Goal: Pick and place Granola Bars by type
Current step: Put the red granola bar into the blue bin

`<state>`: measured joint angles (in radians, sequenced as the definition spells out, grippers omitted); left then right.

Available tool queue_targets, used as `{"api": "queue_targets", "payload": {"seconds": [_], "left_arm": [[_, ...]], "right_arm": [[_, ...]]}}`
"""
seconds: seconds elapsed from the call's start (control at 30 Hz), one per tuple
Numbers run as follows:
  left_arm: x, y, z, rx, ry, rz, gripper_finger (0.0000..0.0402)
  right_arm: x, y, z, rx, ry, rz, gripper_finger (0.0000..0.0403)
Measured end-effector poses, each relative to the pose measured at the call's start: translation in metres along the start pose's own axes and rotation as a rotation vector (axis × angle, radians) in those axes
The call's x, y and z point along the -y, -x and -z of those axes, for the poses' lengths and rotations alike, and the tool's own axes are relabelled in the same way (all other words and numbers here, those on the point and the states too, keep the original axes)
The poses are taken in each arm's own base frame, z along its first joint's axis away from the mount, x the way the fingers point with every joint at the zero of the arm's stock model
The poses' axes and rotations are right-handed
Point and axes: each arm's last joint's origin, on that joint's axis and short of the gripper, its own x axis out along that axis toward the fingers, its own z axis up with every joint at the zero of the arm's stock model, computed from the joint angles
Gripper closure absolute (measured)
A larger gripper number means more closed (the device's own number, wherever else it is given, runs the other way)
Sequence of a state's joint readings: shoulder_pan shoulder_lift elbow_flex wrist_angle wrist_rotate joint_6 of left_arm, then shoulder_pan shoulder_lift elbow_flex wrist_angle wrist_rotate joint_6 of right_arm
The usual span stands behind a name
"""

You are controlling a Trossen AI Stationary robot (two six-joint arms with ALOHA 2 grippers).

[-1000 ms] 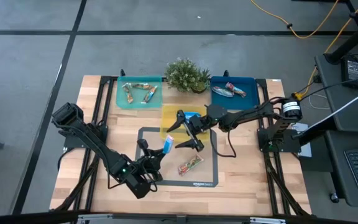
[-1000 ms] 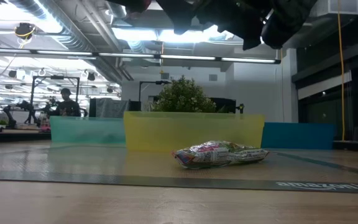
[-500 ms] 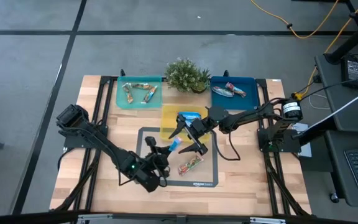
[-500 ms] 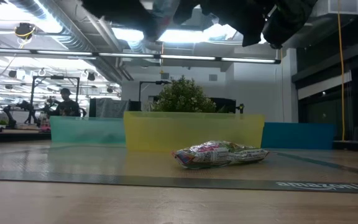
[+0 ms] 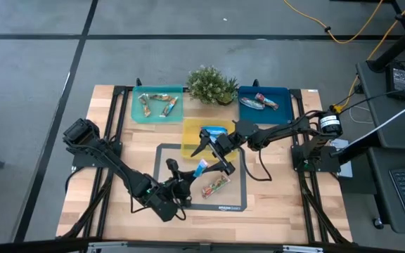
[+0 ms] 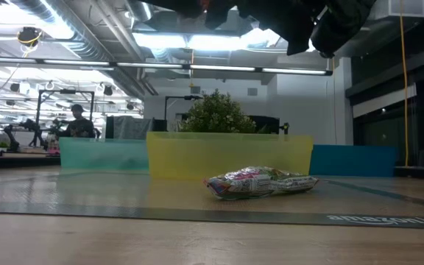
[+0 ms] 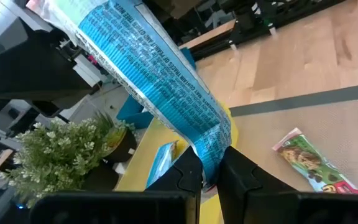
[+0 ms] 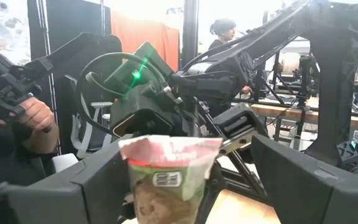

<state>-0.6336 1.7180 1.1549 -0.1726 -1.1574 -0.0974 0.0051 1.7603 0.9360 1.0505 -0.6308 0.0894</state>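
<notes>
Here the blue bar (image 7: 166,81) stands upright from the left end effector (image 7: 209,177).

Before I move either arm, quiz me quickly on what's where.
1. True or false: the left end effector is shut on a blue bar.
2. Which tray holds a second blue bar? A teal, B yellow, C dark blue.
3. How many bars lie on the dark mat?

Key: 1 true. 2 B, the yellow tray. 3 one, a printed bar.
</notes>
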Motion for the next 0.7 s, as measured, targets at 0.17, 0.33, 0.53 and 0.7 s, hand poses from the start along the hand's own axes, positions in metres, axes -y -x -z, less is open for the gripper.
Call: {"api": "queue_targets", "payload": {"seconds": [0.17, 0.33, 0.53, 0.7], "left_arm": [[-0.0006, -0.0002, -0.0001, 0.002, -0.006, -0.019, 0.0380], [-0.0013, 0.0000, -0.0001, 0.003, -0.015, -0.043, 0.0380], [-0.0016, 0.0000, -0.0001, 0.004, -0.016, -0.054, 0.0380], [-0.0016, 0.0000, 0.0000, 0.004, -0.011, -0.054, 0.0380]], "right_arm": [[0.0000, 0.0000, 0.0005, -0.005, 0.013, 0.000, 0.0081], [0.0000, 0.0000, 0.0006, -0.005, 0.013, 0.000, 0.0102], [0.0000, 0.0000, 0.0006, -0.005, 0.016, -0.001, 0.0179], [0.0000, 0.0000, 0.0006, -0.005, 0.043, -0.001, 0.0245]]}}
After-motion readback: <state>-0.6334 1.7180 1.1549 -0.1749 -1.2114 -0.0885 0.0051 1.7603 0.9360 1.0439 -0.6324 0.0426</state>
